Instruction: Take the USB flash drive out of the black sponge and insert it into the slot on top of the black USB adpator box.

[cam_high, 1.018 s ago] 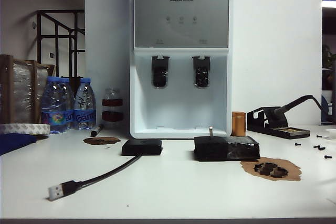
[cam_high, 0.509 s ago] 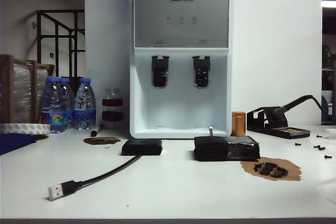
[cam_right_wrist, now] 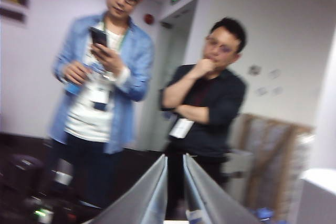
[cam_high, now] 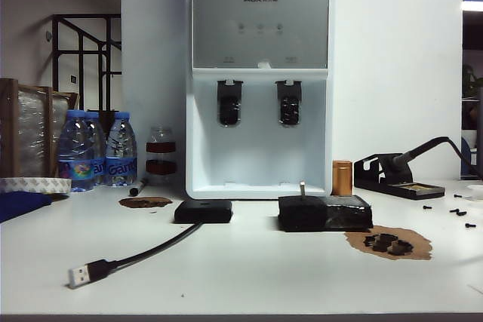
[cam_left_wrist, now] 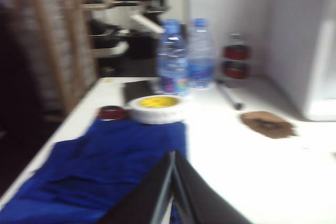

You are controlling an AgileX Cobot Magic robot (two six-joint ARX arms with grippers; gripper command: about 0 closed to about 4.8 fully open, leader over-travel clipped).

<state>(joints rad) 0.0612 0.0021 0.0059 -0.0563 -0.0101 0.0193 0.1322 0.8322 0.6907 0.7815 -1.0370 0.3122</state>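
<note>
Clearly we have not begun the pick yet, since neither arm shows in the exterior view, so the step in hand is the approach. Nearest to us on the white table (cam_high: 249,277) lies the silver plug (cam_high: 79,274) at the end of the black cable (cam_high: 151,250), and we should keep clear of both. Beyond them sits the flat black USB adpator box (cam_high: 204,211), whose slot we cannot make out from here. Just to its right stands the black sponge (cam_high: 324,213), with the USB flash drive (cam_high: 303,188) sticking upright out of its top near the left end. The right gripper (cam_right_wrist: 175,182), seen only in its wrist view, points out into the room at two onlookers, its fingers nearly together with only a thin gap and nothing between them. The left gripper (cam_left_wrist: 173,182) hangs over a blue cloth (cam_left_wrist: 100,171) at the table's left end, fingers meeting at the tips and empty. We judge the right arm better placed, as the sponge is on its side. We should open wider, turn the claw downward, come straight down over the drive, grip its flat faces, and pull vertically so the sponge does not lift. Behind everything stands the water dispenser (cam_high: 260,81).
</note>
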